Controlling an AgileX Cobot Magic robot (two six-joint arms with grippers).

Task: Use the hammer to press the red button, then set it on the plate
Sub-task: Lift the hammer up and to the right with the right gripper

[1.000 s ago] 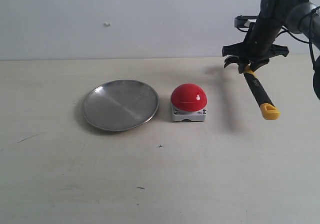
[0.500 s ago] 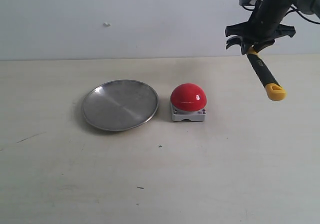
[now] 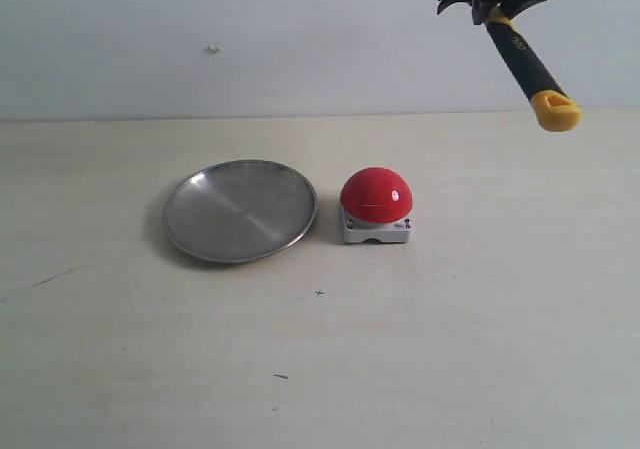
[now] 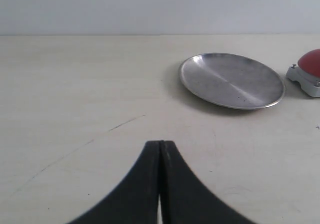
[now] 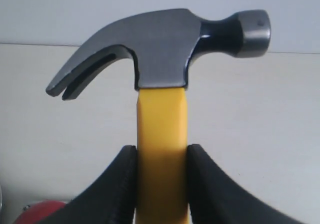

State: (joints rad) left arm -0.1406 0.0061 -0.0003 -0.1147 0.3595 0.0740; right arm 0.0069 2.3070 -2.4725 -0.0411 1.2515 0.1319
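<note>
1. The hammer [image 3: 530, 64] hangs high in the air. The 2 fingers of the right pincer [image 3: 497, 7] clamp its yellow neck just under the dark head, and the handle slants down away from the pincer.
2. The red button [image 3: 377, 194] sits on the table well below that pincer, with the plate [image 3: 240, 210] just beside it.
3. The left pincer [image 4: 160, 149] is pressed fully closed, empty.
</note>
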